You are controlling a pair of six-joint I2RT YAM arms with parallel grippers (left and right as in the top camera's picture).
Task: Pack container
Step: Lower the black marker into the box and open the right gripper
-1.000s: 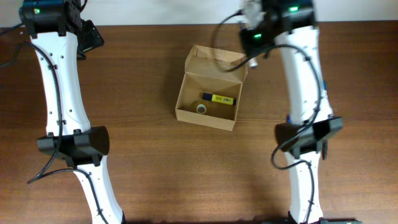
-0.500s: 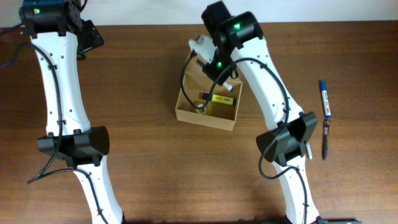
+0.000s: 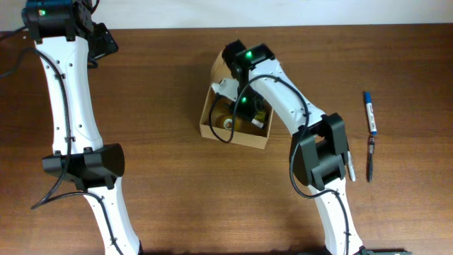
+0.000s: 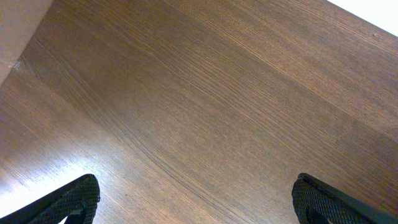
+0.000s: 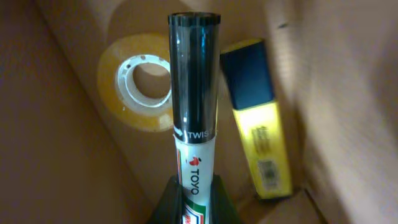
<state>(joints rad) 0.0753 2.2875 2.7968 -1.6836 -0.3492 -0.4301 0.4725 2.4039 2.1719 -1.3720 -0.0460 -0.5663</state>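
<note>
While R arm [image 3: 283, 99] reaches into container [image 3: 233, 137], R fingers [image 5: 165, 205] clamped on marker [image 5: 194, 93], L fingers [image 4: 68, 199] apart over table [image 4: 205, 93].

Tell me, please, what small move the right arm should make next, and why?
Probably open the right gripper: its black-capped white marker hangs inside the tan cardboard box, above the yellowish tape roll and yellow highlighter.

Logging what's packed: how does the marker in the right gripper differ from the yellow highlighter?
The marker has a white body and black cap; the highlighter is yellow with a dark blue cap. The marker is clamped in the right gripper; the highlighter lies loose on the container floor. Both are capped pens inside it.
</note>
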